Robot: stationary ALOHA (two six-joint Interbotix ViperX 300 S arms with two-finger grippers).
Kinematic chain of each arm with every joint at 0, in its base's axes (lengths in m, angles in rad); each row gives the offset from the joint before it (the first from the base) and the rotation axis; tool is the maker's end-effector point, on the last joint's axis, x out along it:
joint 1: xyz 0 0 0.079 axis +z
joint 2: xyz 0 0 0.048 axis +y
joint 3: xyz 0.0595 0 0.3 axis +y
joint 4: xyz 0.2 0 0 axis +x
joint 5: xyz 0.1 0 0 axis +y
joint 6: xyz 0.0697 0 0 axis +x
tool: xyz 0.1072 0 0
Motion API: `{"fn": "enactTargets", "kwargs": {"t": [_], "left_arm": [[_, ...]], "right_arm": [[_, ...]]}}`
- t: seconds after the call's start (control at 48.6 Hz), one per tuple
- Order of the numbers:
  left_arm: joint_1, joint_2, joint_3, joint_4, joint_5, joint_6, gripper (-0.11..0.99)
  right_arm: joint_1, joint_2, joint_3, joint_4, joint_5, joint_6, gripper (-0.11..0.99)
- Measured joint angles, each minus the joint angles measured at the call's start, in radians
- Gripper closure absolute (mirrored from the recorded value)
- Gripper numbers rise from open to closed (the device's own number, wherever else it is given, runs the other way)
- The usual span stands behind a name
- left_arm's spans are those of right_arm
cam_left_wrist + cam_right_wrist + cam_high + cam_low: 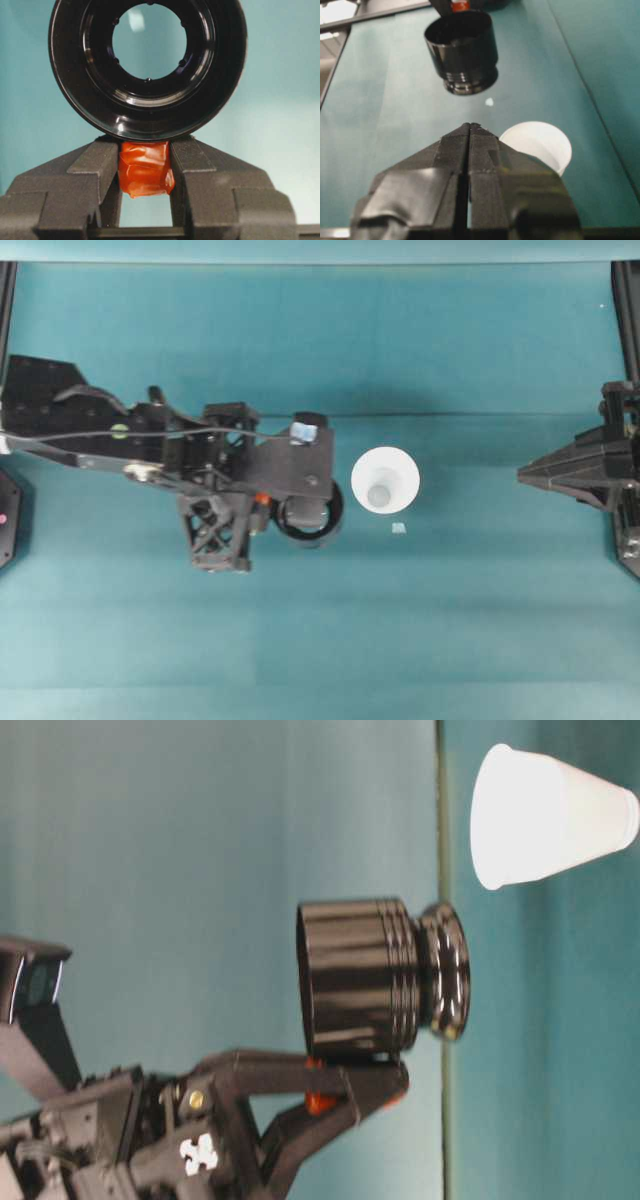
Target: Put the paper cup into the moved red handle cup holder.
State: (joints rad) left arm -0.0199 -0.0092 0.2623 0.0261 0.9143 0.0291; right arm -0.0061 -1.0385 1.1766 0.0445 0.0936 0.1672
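Paper cup point(385, 479) stands on table point(480, 620), wide rim up, axis vertical, nothing visible inside; just right of holder, apart. Red handle cup holder point(312, 515) upright, hollow, nothing in it, open hole through base; lifted well off table. Left gripper point(145, 170) clenched on holder's orange-red handle tab point(145, 167). Right gripper point(469, 131) jaws pressed together, grasping nothing, at table's right edge.

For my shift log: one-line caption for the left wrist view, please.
Left gripper clamped on the orange-red handle tab of the black cup holder, seen down its open bore.
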Motion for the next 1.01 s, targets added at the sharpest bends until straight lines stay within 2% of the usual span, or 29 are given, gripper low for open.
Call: {"fn": "enactTargets", "kwargs": {"t": [0.164,0.576,0.822,1.007], "left_arm": [[0.017,0.044,0.009,0.002,-0.060,0.011,0.61],[0.017,0.163,0.101,0.002,-0.256,0.009,0.61],[0.018,0.186,0.106,0.002,-0.279,0.012,0.61],[0.031,0.206,0.109,0.000,-0.282,0.012,0.61]], "right_arm": [[0.000,0.000,0.002,0.000,0.002,0.000,0.99],[0.000,0.000,0.002,0.000,0.002,0.000,0.99],[0.000,-0.002,0.002,0.000,0.000,0.000,0.99],[0.000,-0.002,0.002,0.000,0.002,0.000,0.99]]}}
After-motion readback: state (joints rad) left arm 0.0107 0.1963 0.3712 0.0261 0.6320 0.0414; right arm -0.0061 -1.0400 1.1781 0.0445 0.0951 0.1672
